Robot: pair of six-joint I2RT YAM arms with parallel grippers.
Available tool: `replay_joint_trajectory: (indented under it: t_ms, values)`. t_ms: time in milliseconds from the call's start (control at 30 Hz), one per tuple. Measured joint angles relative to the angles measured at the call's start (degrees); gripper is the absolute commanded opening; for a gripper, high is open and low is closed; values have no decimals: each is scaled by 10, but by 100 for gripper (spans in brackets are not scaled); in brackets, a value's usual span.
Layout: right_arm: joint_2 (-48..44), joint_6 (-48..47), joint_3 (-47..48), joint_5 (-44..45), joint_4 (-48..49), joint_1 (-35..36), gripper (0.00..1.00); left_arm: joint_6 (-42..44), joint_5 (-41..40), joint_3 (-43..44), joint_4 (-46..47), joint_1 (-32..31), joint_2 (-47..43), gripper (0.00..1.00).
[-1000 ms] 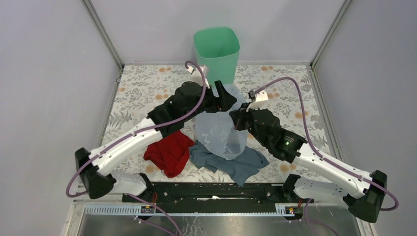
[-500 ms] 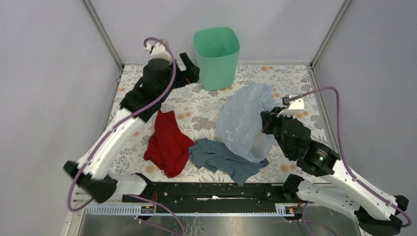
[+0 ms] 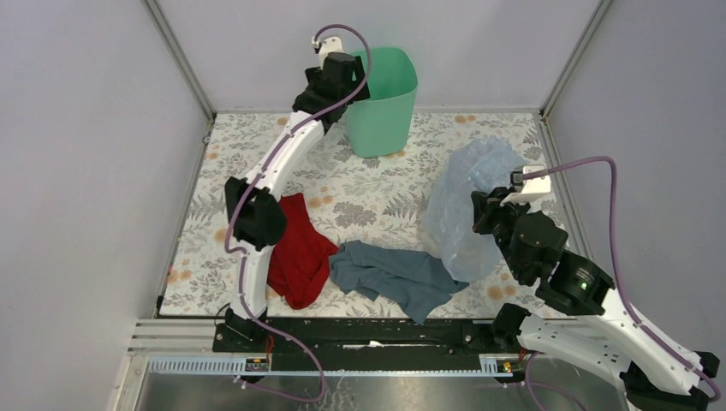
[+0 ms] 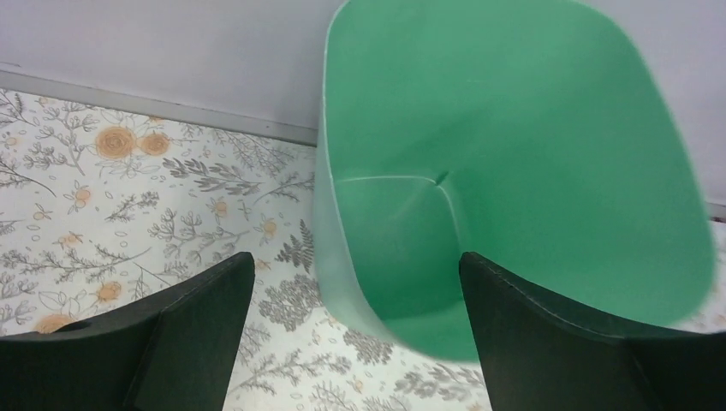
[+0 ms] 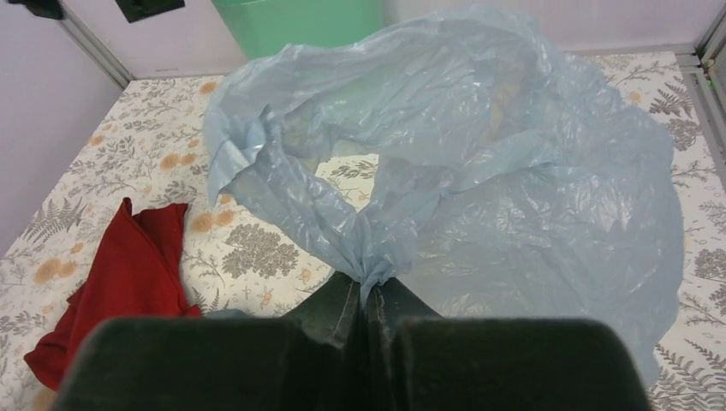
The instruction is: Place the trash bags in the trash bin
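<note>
The mint-green trash bin stands upright at the back of the table. My left gripper hovers at its left rim, open and empty. In the left wrist view the bin fills much of the frame, and its near wall lies between the spread fingers of the left gripper. The pale-blue trash bag hangs puffed up at the right. My right gripper is shut on a gathered bunch of it. The right wrist view shows the bag billowing out from the right gripper.
A red cloth lies at the left front and a grey-blue cloth at the middle front of the flowered table. Grey walls and metal posts close in the back and sides. The bin stands against the back wall.
My left gripper has opened a little wider and swung back to the bin's left rim. My right arm has pulled the bag to the right.
</note>
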Motion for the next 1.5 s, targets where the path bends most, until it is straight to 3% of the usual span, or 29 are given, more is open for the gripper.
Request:
replay_joint_trajectory:
  t_ms: [333,600,1000,1200,1500]
  values:
    - [-28,-44,0,1,8,0,9,22,-16,14,41,0,52,35]
    - [-28,-60,0,0,9,0,10,37,-17,-17,64,-4,37,2]
    - [-28,-58,25,0,-20,0,11,48,29,-137,-19,-23,-86,0]
    - [-22,-74,99,11,-41,0,11,21,70,-256,-35,-37,-193,0]
    - [6,-165,234,35,6,0,12,-26,137,-409,-21,-44,-326,0]
